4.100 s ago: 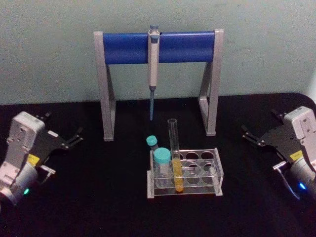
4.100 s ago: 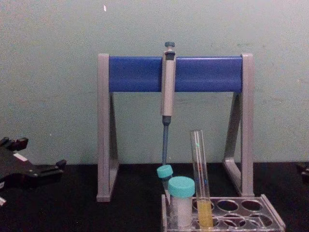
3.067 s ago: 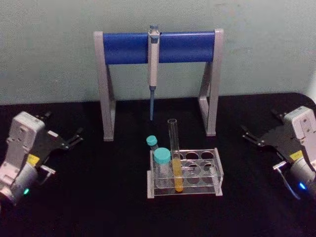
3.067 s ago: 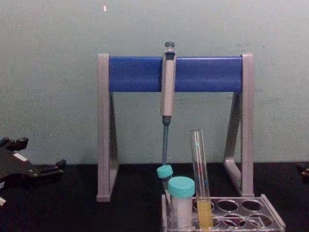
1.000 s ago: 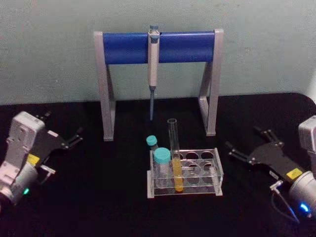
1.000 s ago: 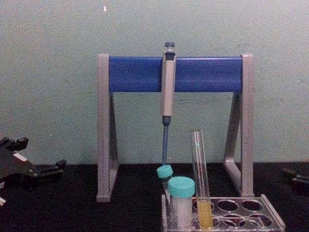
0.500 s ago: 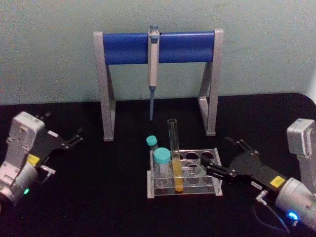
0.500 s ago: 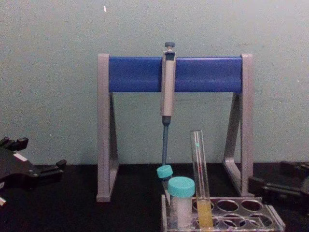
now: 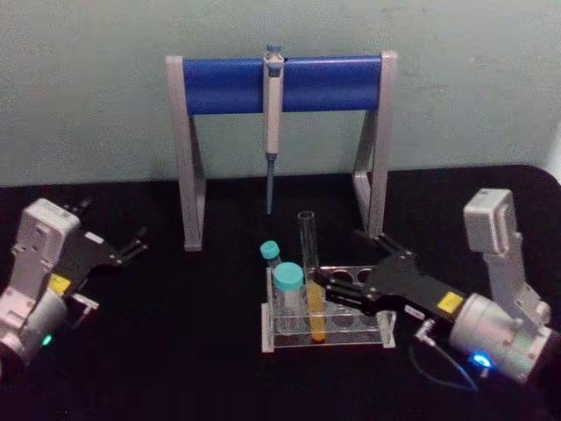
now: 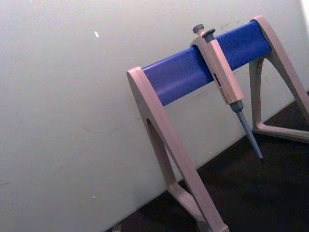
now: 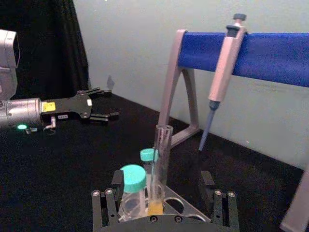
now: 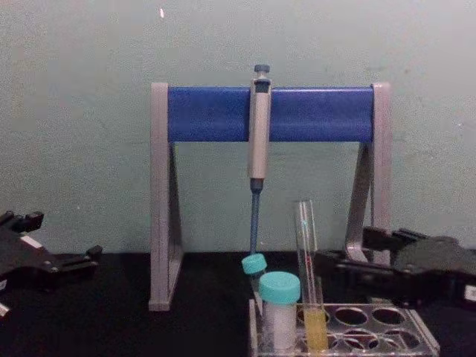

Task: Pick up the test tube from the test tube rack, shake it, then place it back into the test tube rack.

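**Test tube rack** (image 9: 351, 331): low, clear plastic, round holes in the top plate. It stands on the black table (image 9: 175, 368) in front of the pipette stand (image 9: 219, 86), which carries one pipette (image 9: 273, 114). The rack's right-hand holes are vacant.

**Contents, left end of rack:**
- Test tube (image 9: 309, 263): tall, slim, clear glass, uncapped, upright. It has yellow liquid in its lower part and is clear above.
- Wide tube (image 9: 287, 294): teal screw cap, just left of the test tube. Its fill looks pale, though this is hard to judge.
- Small tube (image 9: 270, 253): teal cap, behind the wide one.

**Right gripper** (image 9: 336, 255): low over the rack, reaching in from the right. Its jaws are spread apart and grip nothing. In the right wrist view the test tube stands in line with the gap, about at the fingertips.

**Left gripper** (image 9: 134, 245): parked at the table's left, well apart, jaws spread.
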You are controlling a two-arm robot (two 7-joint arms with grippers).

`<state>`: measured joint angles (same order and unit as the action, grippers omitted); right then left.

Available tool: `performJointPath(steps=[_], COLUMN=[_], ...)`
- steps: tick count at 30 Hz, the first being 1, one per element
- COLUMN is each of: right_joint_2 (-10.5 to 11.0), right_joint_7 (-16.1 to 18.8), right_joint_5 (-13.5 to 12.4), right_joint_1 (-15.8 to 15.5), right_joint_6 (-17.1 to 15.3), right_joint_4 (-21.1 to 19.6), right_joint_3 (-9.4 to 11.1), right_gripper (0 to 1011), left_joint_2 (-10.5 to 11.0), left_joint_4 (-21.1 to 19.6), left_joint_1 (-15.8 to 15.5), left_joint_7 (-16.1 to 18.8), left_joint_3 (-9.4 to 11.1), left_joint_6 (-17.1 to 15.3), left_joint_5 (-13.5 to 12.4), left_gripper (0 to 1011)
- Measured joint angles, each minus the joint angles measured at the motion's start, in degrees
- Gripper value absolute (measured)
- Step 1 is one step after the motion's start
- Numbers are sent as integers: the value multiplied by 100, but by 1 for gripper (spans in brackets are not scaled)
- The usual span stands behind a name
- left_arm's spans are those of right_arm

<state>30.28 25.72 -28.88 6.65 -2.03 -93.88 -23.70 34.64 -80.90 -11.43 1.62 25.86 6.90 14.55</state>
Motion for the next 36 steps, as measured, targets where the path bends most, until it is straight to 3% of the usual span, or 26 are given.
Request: performJointPath(steps=[16, 36], right_joint_2=[-487, -661], right_joint_7=[187, 257], right_joint_5=[193, 259], right_joint_1=[639, 860], right_joint_6=[-124, -200], right_joint_4=[694, 1053], right_joint_3=[-274, -396], right_gripper=[1000, 1000], left_joint_2=[0, 0], left_joint_4=[0, 0], left_joint_1=[0, 0], left_joint_7=[0, 0], left_joint_3=[0, 0], left_joint_6=[0, 0], left_joint_5=[0, 0], left_gripper=[1001, 1001])
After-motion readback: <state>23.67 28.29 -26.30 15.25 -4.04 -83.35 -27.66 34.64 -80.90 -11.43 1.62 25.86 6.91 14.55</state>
